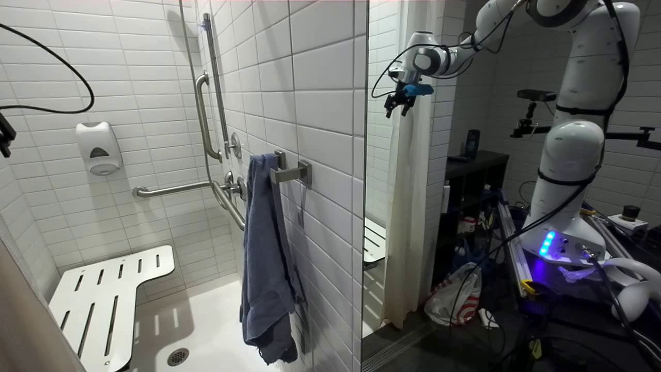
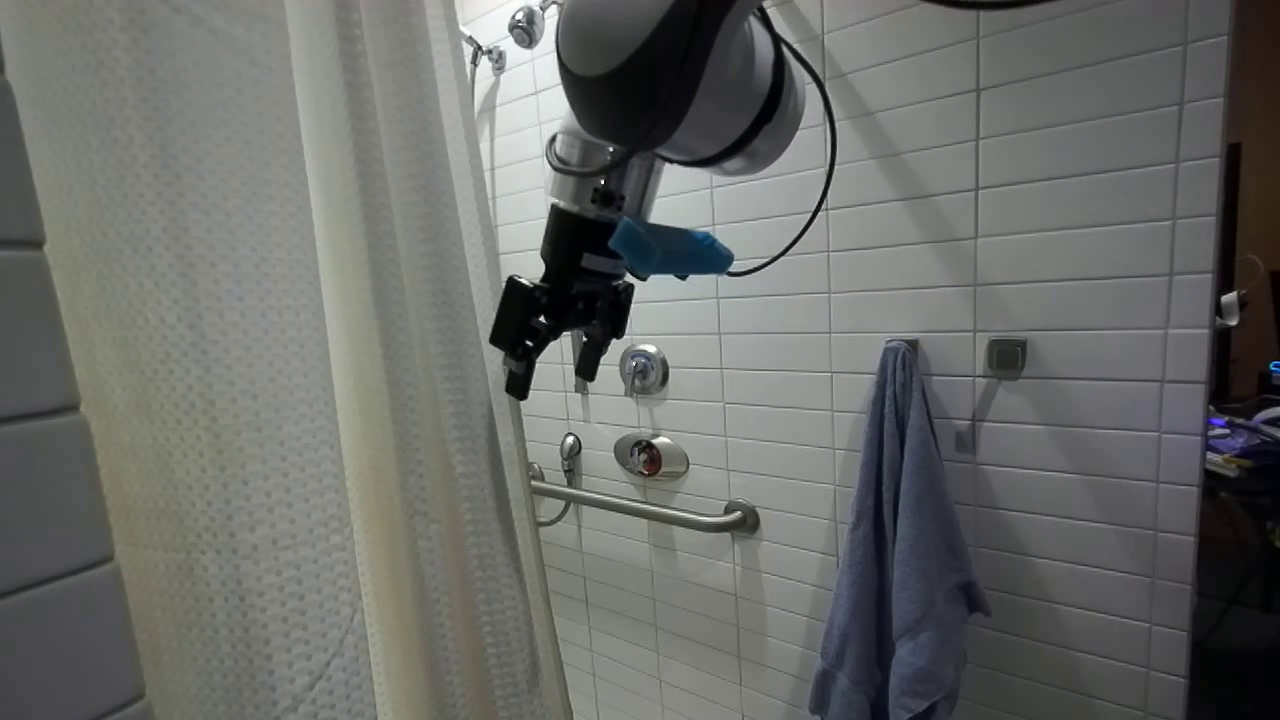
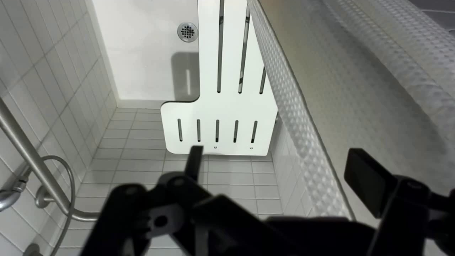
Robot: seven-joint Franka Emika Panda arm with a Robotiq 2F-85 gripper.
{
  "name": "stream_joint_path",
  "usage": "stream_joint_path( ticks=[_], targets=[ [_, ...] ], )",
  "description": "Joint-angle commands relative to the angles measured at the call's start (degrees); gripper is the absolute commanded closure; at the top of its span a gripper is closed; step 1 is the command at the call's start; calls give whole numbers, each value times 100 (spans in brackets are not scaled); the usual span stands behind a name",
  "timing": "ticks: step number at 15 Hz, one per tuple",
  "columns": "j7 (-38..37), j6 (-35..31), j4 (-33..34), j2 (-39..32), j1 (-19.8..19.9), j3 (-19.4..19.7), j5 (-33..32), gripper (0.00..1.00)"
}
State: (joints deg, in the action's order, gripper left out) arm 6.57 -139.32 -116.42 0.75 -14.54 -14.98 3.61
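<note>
Gaping in midair near the shower curtain (image 2: 300,360), the pincer (image 2: 552,382)

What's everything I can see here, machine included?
curtain: one, cream, by gripper
tiled walls: several, white, around seat
hooks: two, grey, on wall
towel: one, blue, on hook
seat: one, white, above floor
drain: one, silver, in floor
dispenser: one, white, on wall
bars: at least two, silver, on walls
shower heads: at least two, silver, high and low
controls: two, silver, on wall
bag: one, white and red, apparently mirrored
shelf: one, dark, by bag
gripper: one, black, open beside curtain
blue piece: one, blue, near gripper
arm: one, white and dark, above gripper
cables: several, black, along arm
</note>
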Motion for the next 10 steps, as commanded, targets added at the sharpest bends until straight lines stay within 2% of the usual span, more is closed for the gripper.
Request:
stream_joint_path(
  ticks=[1,10],
  targets=[
    [571,4,532,-389,-58,-36,110,0],
    [1498,128,1446,-1220,6,-174,441,0]
  ],
)
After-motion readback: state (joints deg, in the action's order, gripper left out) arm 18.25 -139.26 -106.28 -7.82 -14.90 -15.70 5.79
